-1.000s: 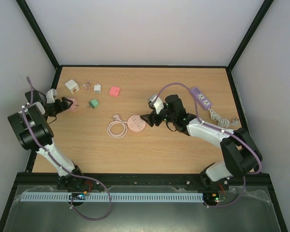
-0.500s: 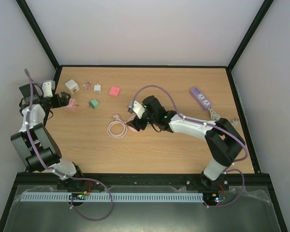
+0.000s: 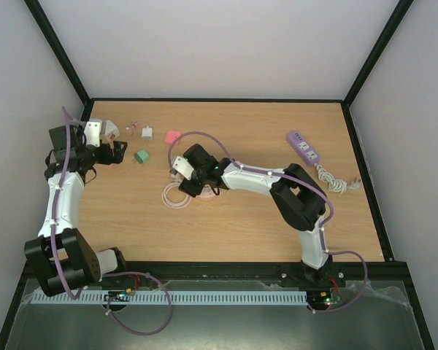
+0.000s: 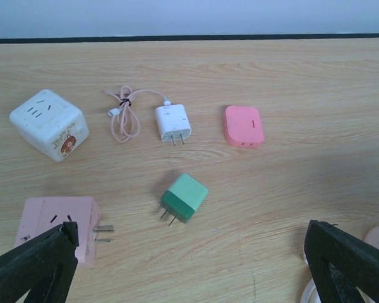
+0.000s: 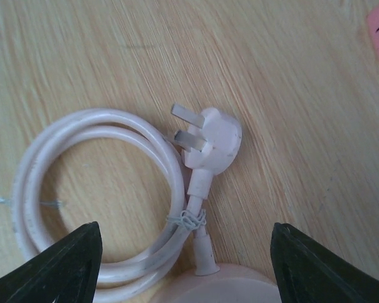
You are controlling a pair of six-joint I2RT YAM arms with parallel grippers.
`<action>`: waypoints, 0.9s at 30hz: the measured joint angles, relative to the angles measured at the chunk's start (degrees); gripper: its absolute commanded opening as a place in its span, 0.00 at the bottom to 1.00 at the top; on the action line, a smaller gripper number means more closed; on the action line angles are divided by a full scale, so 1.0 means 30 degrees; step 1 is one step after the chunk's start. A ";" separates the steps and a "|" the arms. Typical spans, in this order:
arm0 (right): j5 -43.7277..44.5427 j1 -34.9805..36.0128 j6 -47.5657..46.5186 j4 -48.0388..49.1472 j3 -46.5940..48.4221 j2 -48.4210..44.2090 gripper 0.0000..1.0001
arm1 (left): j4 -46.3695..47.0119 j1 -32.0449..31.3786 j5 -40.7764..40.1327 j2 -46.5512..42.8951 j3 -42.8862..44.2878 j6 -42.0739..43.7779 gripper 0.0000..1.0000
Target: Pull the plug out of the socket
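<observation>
The socket point(image 5: 208, 287) is a pale pink round disc, and only its rim shows at the bottom of the right wrist view. Its cable point(image 5: 95, 202) lies coiled on the wood and ends in a pale flat-pin cable plug point(image 5: 213, 142). My right gripper point(image 5: 184, 252) hangs open over the disc's edge, one finger on each side, gripping nothing. In the top view this gripper point(image 3: 190, 186) covers most of the disc. A pink cube plug point(image 4: 57, 227) with two metal prongs lies loose on the table. My left gripper point(image 4: 192, 237) is wide open above it, holding nothing.
A white cube adapter point(image 4: 49, 124), a white charger with its thin cable point(image 4: 172, 122), a flat pink charger point(image 4: 244, 125) and a green charger point(image 4: 184, 197) lie at the back left. A lilac power strip point(image 3: 304, 146) with a white cord sits at the right.
My right arm has swung left until its gripper is over the socket, its jaws narrowing a little. My left arm has risen and shifted right, with the pink cube plug left on the table.
</observation>
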 measured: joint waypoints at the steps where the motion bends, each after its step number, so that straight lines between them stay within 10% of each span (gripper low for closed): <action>1: 0.0124 0.0015 -0.0007 -0.0138 0.0189 0.0313 0.70 | -0.0022 0.0007 0.0007 -0.0080 -0.0036 -0.0073 0.99; 27: 0.1472 -0.3162 -0.0248 -0.1712 0.0051 0.1814 0.44 | -0.0080 0.0015 0.0219 -0.0714 -0.0933 -0.0831 1.00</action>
